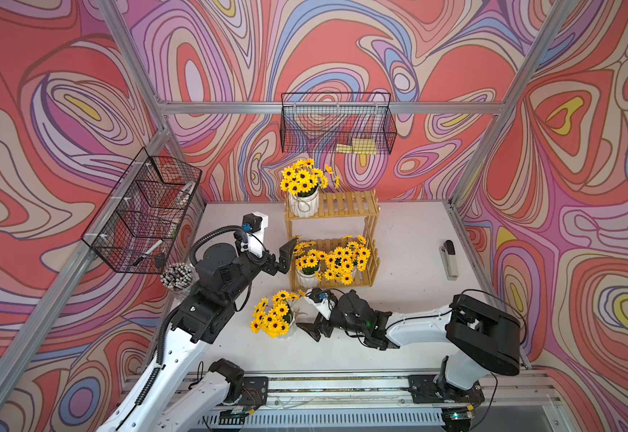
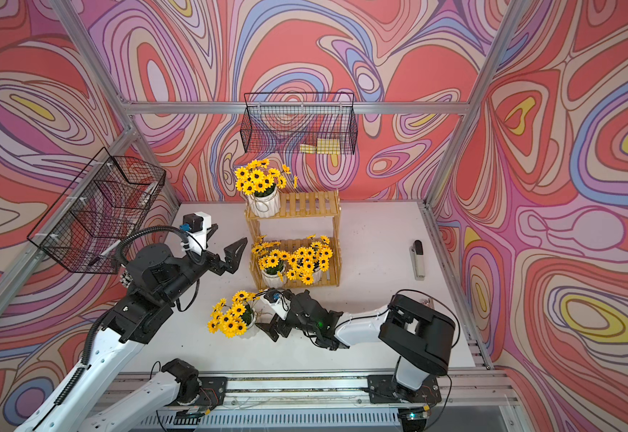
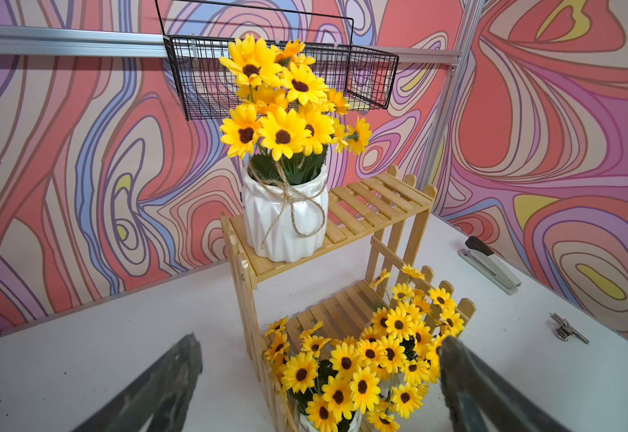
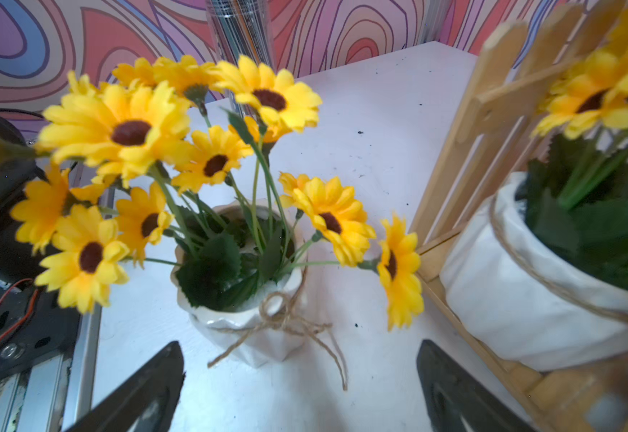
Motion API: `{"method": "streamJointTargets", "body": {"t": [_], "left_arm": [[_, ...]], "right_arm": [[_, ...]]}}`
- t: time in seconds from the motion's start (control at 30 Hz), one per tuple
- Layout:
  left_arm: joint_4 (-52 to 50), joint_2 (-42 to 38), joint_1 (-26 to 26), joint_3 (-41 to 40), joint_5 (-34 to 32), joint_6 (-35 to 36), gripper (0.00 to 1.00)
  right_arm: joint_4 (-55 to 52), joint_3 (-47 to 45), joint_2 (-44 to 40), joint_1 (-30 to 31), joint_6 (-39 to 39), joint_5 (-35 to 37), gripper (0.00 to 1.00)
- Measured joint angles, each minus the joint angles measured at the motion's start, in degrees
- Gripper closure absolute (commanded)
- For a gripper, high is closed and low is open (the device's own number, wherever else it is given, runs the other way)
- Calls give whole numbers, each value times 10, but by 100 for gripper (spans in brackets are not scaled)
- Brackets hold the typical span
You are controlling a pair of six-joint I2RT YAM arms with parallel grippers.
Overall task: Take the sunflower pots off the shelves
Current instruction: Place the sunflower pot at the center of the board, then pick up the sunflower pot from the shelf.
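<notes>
White table (image 1: 398, 232) within patterned walls, bearing the shelves (image 1: 346, 205) near its far edge; two black wire baskets (image 1: 337, 123) hung on the frame above and to the side. The left gripper (image 1: 289, 257) hovered high above the table, facing the shelves, jaws spread wide and holding nothing. The right gripper (image 4: 299, 346) lay low over the table in front of the shelves, jaws likewise wide apart, gripping nothing. Of the sunflower pots, one (image 1: 304, 205) stood upright on the left end of the upper tier; two (image 1: 307, 275) stood side by side on the lower tier, their blooms mingled; the fourth (image 1: 276, 317) stood on the table just ahead of the right gripper's fingers (image 4: 148, 389), apart from them. A stapler (image 1: 450, 260) lay well to the right of the shelves.
</notes>
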Motion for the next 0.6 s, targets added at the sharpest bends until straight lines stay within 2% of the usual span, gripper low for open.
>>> {"method": "streamJointTargets", "body": {"t": [0.17,0.33,0.6], "left_arm": [[7,14,24,0,18,8,0],[11,33,70,10,69,11,0],[39,106,145,38,177,10,0]], "right_arm": [[-75,-12,-104,0,4,40,2],[-156,-9,-209,-5,8,87,2],[-265,23,-284,-50,50,105,2]]}}
